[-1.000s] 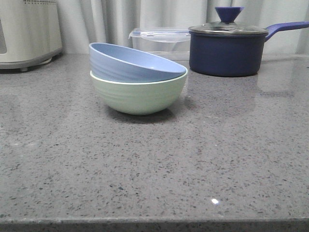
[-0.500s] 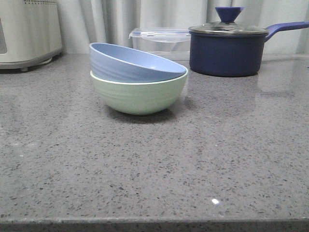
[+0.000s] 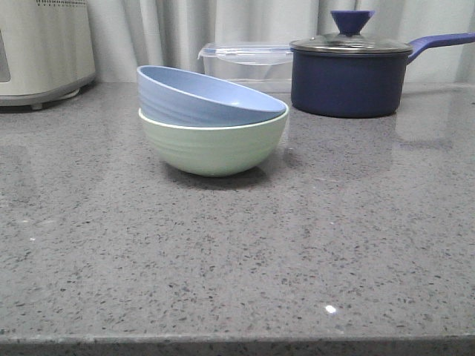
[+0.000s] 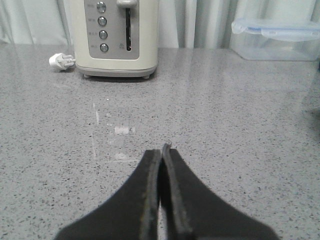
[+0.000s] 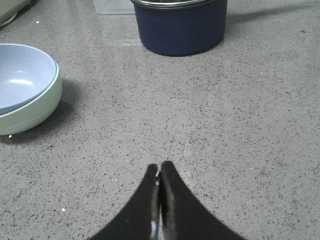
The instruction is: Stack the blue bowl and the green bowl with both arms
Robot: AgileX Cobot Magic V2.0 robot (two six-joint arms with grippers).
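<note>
The blue bowl (image 3: 200, 96) sits tilted inside the green bowl (image 3: 214, 147) on the grey counter, left of centre in the front view. Both also show in the right wrist view, the blue bowl (image 5: 22, 77) nested in the green bowl (image 5: 35, 110). No arm shows in the front view. My left gripper (image 4: 162, 150) is shut and empty over bare counter, facing the toaster. My right gripper (image 5: 159, 167) is shut and empty over bare counter, apart from the bowls.
A dark navy lidded saucepan (image 3: 349, 74) stands at the back right, its handle pointing right. A clear lidded container (image 3: 249, 63) is behind the bowls. A cream toaster (image 3: 41, 48) stands at the back left, with a white plug (image 4: 60, 61) beside it.
</note>
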